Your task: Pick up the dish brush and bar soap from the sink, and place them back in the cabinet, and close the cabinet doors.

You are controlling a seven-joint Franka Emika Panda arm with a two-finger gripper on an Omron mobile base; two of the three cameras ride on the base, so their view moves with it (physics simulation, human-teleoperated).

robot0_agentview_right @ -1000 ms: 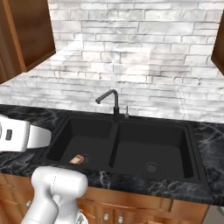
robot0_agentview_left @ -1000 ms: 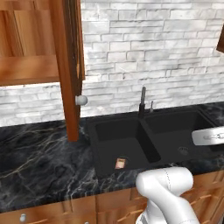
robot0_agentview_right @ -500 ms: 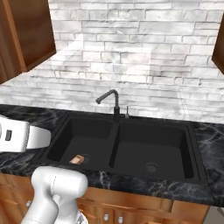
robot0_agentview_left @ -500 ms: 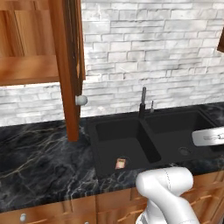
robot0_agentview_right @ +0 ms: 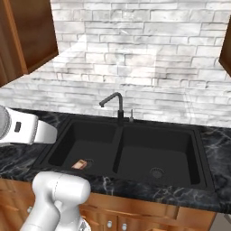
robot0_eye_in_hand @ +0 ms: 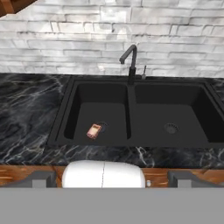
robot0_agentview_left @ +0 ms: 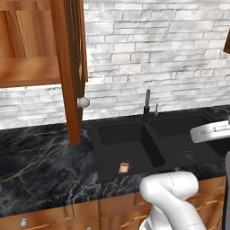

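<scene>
The bar soap [robot0_eye_in_hand: 93,131], a small pinkish block, lies on the floor of the left basin of the black sink [robot0_eye_in_hand: 130,114], beside the drain. It also appears as the bar soap [robot0_agentview_left: 124,167] and bar soap [robot0_agentview_right: 79,165] in the base views. The dish brush is out of view. My gripper [robot0_eye_in_hand: 111,180] hangs high in front of the counter edge, well back from the soap, open with nothing between its fingers. The cabinet [robot0_agentview_left: 27,72] at the upper left stands open, its shelf bare where it shows. One of the cabinet doors [robot0_agentview_left: 69,67] swings out edge-on over the counter.
A dark faucet [robot0_eye_in_hand: 130,59] rises behind the sink divider. Black marble counter [robot0_agentview_left: 40,166] stretches left of the sink, under the open door's knob [robot0_agentview_left: 83,102]. Wooden drawers [robot0_agentview_left: 45,218] run below. Another cabinet door [robot0_agentview_right: 31,36] hangs at the upper left.
</scene>
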